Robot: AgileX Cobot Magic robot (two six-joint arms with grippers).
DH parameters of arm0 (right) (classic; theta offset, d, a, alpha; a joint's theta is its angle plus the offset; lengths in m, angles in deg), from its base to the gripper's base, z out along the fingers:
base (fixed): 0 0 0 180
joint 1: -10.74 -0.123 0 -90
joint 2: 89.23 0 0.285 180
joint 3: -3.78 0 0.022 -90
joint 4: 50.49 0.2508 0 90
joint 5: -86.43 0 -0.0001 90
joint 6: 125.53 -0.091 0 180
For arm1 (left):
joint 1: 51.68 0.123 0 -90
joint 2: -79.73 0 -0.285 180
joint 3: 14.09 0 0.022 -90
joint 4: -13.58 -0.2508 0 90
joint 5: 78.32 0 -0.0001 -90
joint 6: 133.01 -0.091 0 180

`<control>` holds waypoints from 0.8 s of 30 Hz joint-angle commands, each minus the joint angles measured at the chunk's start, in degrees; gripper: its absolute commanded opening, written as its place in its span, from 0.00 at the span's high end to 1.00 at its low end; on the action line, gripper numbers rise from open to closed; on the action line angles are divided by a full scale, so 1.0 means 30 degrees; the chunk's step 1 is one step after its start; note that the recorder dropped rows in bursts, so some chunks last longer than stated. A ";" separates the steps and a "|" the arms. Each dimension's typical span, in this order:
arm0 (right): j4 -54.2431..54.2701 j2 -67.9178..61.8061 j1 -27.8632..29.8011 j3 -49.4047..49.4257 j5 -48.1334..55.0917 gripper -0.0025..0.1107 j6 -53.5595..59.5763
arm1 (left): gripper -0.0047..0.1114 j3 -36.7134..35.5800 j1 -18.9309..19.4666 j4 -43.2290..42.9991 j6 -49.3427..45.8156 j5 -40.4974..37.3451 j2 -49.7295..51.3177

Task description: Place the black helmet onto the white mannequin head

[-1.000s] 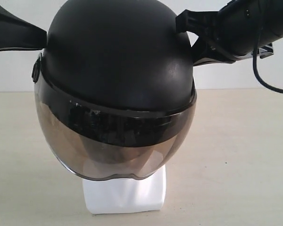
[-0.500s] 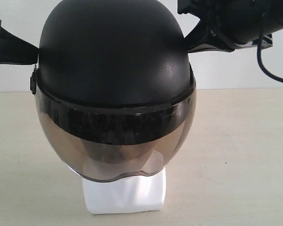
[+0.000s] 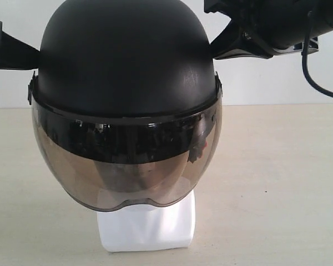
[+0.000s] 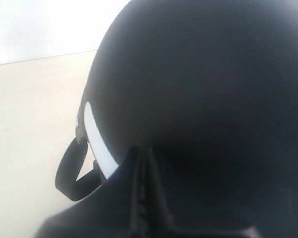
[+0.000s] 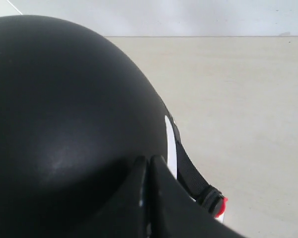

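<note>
Noting matte black open-face helmet [image 3: 127, 61] sits over the glossy white plastic mannequin head [image 3: 147, 227], only its base plainly showing. (K)

Handling? (M)

Rigid, slick shell, likely light. Left gripper [image 4: 141, 198] and right gripper [image 5: 148, 198], fingers closed together, press opposite sides; the rim would grip surer. (K)

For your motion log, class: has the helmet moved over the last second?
Yes. Against the head's base, which stayed put, the helmet has shifted left in the exterior view and its visor band has levelled out.
</note>
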 commanded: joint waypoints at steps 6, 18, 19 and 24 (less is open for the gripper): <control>0.1928 0.0089 -0.0623 -0.0081 0.1044 0.98 -0.0150 | 0.92 -0.0029 -0.0197 0.0859 -0.0130 -0.0146 0.0113; 0.1928 0.0089 -0.0623 -0.0081 0.0926 0.67 -0.0265 | 0.76 -0.0029 -0.0197 0.0528 -0.0130 -0.0369 -0.0132; 0.1928 0.0089 -0.0623 -0.0081 0.0963 0.62 -0.0265 | 0.70 -0.0029 -0.0197 0.0493 -0.0130 -0.0369 -0.0166; 0.1928 0.0089 -0.0623 -0.0081 0.1260 0.46 -0.0311 | 0.49 -0.0029 -0.0197 0.0451 -0.0130 -0.0369 -0.0349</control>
